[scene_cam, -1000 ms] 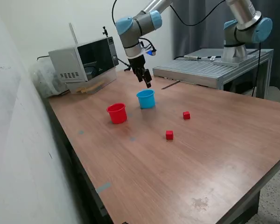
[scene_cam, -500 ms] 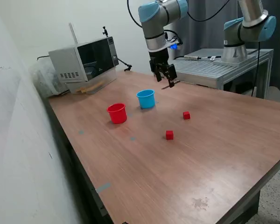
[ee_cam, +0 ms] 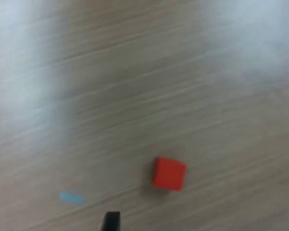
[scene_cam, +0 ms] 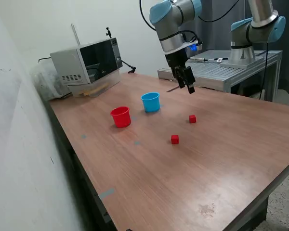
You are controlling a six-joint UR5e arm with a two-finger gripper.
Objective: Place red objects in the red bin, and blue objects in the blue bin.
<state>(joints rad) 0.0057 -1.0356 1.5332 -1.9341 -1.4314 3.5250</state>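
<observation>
The wooden table (scene_cam: 221, 159) fills most of the exterior view, its brown top running from the far wall toward the camera. At its far corner, on the exterior view's left, stands a grey microwave oven (scene_cam: 86, 65) with a dark door. Behind the table on the exterior view's right is a grey metal bench (scene_cam: 216, 72), and a second robot arm (scene_cam: 253, 31) is mounted on it.

The UR5e arm (scene_cam: 171, 19) reaches in from above, and its hand (scene_cam: 187, 83) hangs in the air over the far part of the table, clear of the surface and tilted toward the exterior view's right. The hand is released: its two fingers stand apart, with nothing between them. In the wrist view only two dark fingertips (ee_cam: 111, 222) show at the picture's edge, widely spaced.

The red cup (scene_cam: 120, 117) and the light-blue cup (scene_cam: 150, 102) stand upright near each other on the table, apart, the blue one farther from the camera. Whether anything lies inside them cannot be told.

Two small red cubes sit on the bare table, well apart from the cups. One red cube (scene_cam: 192, 119) lies nearly below the hand; the wrist view shows a blurred red cube (ee_cam: 169, 173) on the wood grain. The other red cube (scene_cam: 175, 139) lies nearer the camera.

A tiny light-blue mark (ee_cam: 71, 197) is on the wood near the cube in the wrist view.
</observation>
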